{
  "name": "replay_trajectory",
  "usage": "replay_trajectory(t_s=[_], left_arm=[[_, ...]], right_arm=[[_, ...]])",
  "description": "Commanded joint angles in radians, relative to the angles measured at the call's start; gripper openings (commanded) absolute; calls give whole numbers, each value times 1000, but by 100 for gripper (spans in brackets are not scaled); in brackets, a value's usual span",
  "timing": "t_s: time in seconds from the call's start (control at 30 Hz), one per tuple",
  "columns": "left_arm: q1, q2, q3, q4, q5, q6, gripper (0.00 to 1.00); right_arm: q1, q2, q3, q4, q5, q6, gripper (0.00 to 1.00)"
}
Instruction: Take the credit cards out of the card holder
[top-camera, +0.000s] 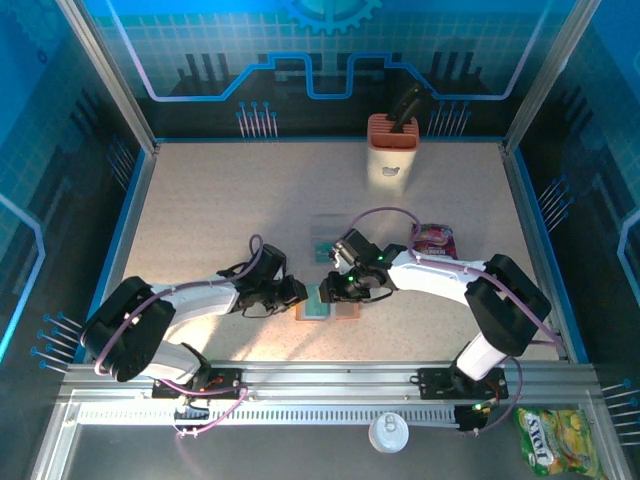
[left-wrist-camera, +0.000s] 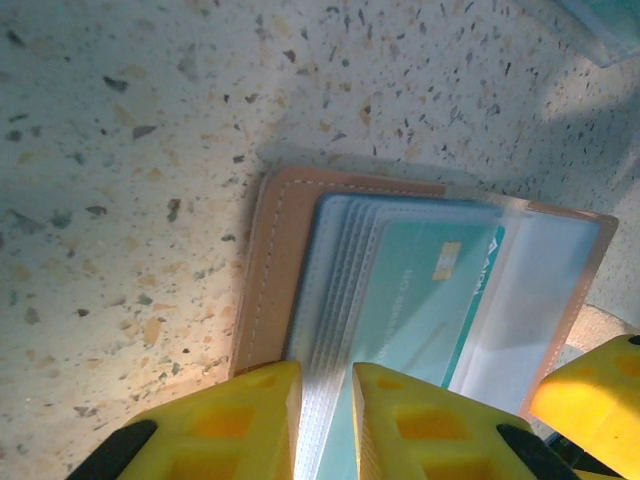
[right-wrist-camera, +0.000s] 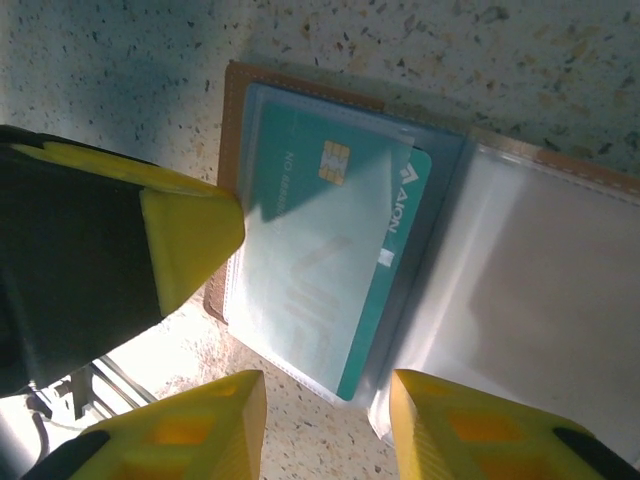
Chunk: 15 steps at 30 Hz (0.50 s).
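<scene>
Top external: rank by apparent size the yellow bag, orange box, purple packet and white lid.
1. yellow bag
2. orange box
3. purple packet and white lid: too alike to rank.

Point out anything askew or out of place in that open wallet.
The teal-blue plastic card in the open brown leather-like bifold card holder sits partway out of its clear sleeve, one bare long edge poking toward the fold. Nothing looks damaged.

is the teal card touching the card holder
Touching. The right wrist view shows the teal card tucked under a clear sleeve of the card holder, with only one long edge uncovered.
</scene>
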Motion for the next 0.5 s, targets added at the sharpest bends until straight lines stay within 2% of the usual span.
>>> replay_trajectory(t_s=[0.0, 0.47], left_arm=[[4, -1, -28, 4, 25, -15, 22], [4, 18, -14, -24, 9, -5, 19]], right_arm=[[12, 18, 15, 27, -29, 17, 38], [3, 56, 7, 86, -64, 30, 36]])
